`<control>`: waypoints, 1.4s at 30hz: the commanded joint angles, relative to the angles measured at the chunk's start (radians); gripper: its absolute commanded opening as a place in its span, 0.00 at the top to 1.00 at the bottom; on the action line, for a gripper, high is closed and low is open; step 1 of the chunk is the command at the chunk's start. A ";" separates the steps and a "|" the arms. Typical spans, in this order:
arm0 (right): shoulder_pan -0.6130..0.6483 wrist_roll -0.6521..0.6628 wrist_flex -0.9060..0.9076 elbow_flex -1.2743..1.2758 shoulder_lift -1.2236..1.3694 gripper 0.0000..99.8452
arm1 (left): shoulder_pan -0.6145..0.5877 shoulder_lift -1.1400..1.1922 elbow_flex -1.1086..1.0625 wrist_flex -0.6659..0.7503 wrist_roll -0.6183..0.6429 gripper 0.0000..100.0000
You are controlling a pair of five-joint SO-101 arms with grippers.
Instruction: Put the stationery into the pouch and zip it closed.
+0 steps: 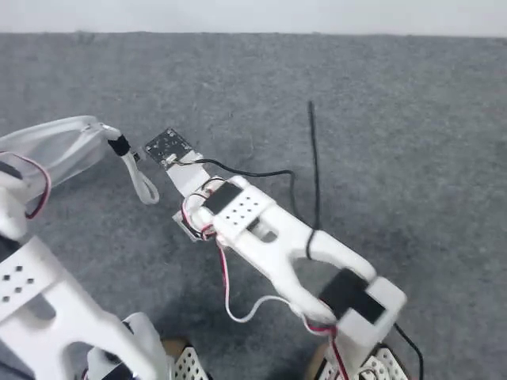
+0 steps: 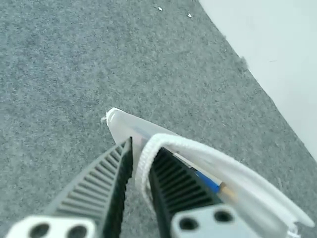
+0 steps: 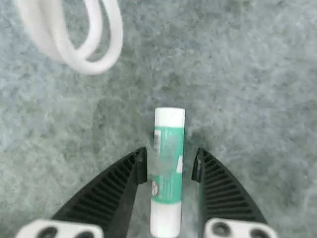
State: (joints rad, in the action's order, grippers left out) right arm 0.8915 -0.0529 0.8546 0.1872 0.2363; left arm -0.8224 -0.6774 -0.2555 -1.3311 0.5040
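A clear pouch [image 1: 49, 147] with a white wrist strap [image 1: 143, 184] is held up at the far left of the grey carpet. My left gripper [image 2: 140, 148] is shut on the pouch's rim [image 2: 163, 141], where the white cord runs between its fingers. A blue pen [image 2: 207, 182] and a pencil tip show inside the pouch. A green and white glue stick [image 3: 168, 168] lies on the carpet between the fingers of my right gripper [image 3: 170, 158], which is open with a small gap on each side. The strap loop [image 3: 81, 42] hangs just beyond the stick.
The right arm [image 1: 261, 233] stretches across the middle of the carpet toward the pouch. A thin black cable [image 1: 314, 162] attached to the arm loops out to its right. The carpet's far edge meets a pale floor [image 2: 267, 39].
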 commanded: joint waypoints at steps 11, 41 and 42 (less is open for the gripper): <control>0.005 -0.005 0.107 -0.242 0.202 0.87 | -0.003 -0.034 0.007 0.040 0.014 0.99; -0.117 -0.014 0.615 -0.374 -0.145 0.99 | 0.281 -0.034 0.036 0.041 0.037 0.99; -0.117 -0.014 0.624 -0.374 -0.160 0.99 | 0.301 -0.034 0.036 0.040 0.037 0.99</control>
State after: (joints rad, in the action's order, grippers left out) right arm 0.7887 -0.0529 1.4484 -0.1381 0.1872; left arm -0.5953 -0.6774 -0.2555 -1.3311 0.5240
